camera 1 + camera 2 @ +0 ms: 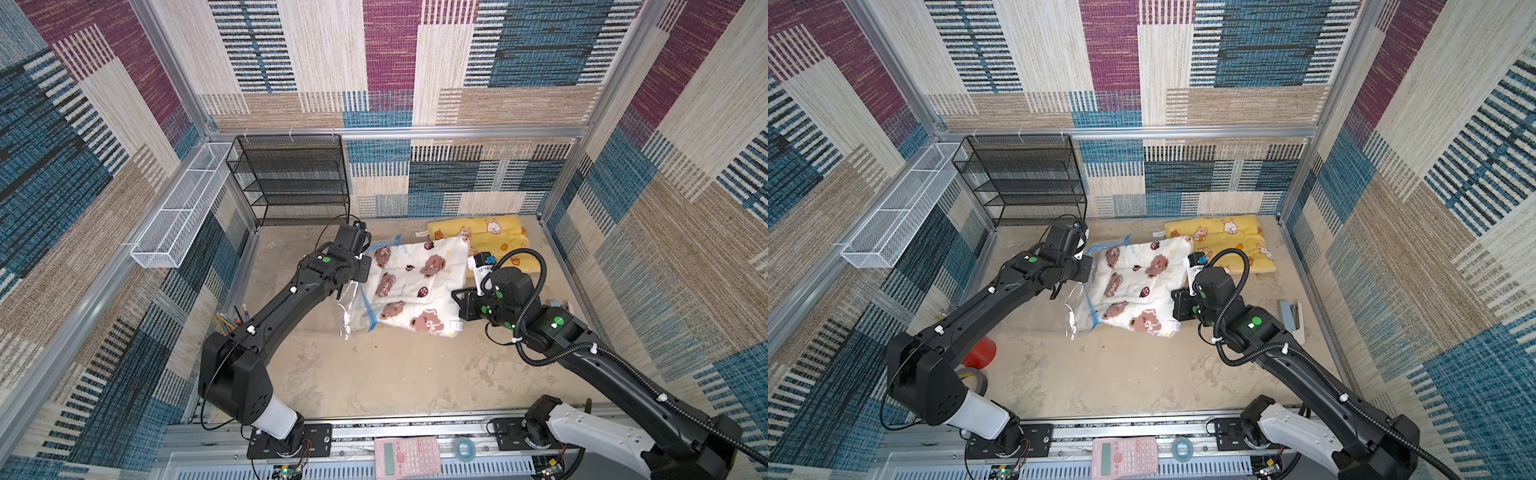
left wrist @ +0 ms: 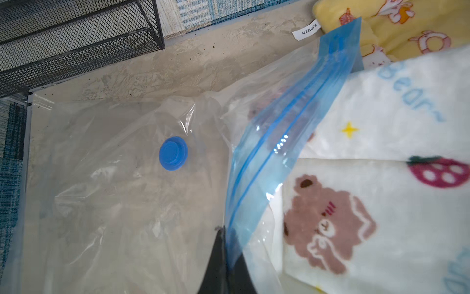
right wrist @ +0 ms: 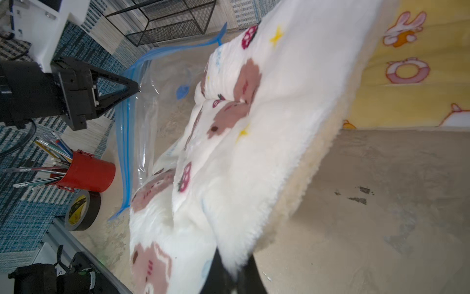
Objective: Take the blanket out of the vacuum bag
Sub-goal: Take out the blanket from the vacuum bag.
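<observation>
Patchwork carpet in blue, plum and beige lines the walls of the cell, and a mottled beige tabletop fills the lower middle of both top views. Near the centre of the frame lies the large clear crinkly plastic vacuum bag, its blue zip strip running slantwise up the frame. The white fleece blanket printed with brown bears and red strawberries sits just right of the strip, most of it outside the bag. Its left end is tucked inside the bag's mouth, and a bear shows dimly through the plastic in the left wrist view. The bag's round blue valve cap sits on the flat plastic away from the blanket.

The left end effector is closed tight on the bag's zip strip edge; seen from the right wrist, its black fingers meet in a point on the plastic. The right end effector is clamped on the blanket's right-hand edge, with white pile bulging between its fingers. That edge is raised off the tabletop.

Toward the upper right of the tabletop a yellow fleece throw with rabbit pictures lies under the blanket's far corner. A black mesh shelf rack stands at the upper left. A red cup of pens sits at the left, beside the left arm. A pink calculator lies at the bottom.
</observation>
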Tool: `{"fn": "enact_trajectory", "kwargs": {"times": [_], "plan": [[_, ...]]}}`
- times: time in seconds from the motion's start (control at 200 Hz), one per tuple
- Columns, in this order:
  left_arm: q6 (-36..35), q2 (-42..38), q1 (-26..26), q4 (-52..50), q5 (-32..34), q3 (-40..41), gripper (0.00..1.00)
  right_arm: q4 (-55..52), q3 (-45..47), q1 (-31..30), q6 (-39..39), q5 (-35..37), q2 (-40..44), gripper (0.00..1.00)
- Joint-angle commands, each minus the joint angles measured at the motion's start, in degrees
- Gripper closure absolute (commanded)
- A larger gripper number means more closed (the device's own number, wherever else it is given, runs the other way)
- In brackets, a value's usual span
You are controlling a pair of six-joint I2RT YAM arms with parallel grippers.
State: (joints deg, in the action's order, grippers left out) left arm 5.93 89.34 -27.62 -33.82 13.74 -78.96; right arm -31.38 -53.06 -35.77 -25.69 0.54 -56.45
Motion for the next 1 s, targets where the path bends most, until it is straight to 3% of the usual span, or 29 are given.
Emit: {"fn": "enact_trajectory", "kwargs": {"times": [0.0,0.351,0.826,0.997], "plan": [[-1.8,0.5,0.2,0.6,3.1,0.1,1.0,-4.8,-0.3,0.3,-3.4,5.6,-0.6,1.0],[-2.1,1.1,0.1,0.6,5.4,0.3,1.0,-16.2,-4.3,0.8,-7.0,13.5,0.6,1.0],[-2.2,1.3,0.2,0.5,5.4,0.1,1.0,-26.0,-16.0,1.1,-7.2,15.3,3.1,1.0],[-1.7,1.7,0.1,0.4,4.5,0.0,1.0,-24.3,-18.4,1.1,-7.2,11.8,4.6,1.0]]}}
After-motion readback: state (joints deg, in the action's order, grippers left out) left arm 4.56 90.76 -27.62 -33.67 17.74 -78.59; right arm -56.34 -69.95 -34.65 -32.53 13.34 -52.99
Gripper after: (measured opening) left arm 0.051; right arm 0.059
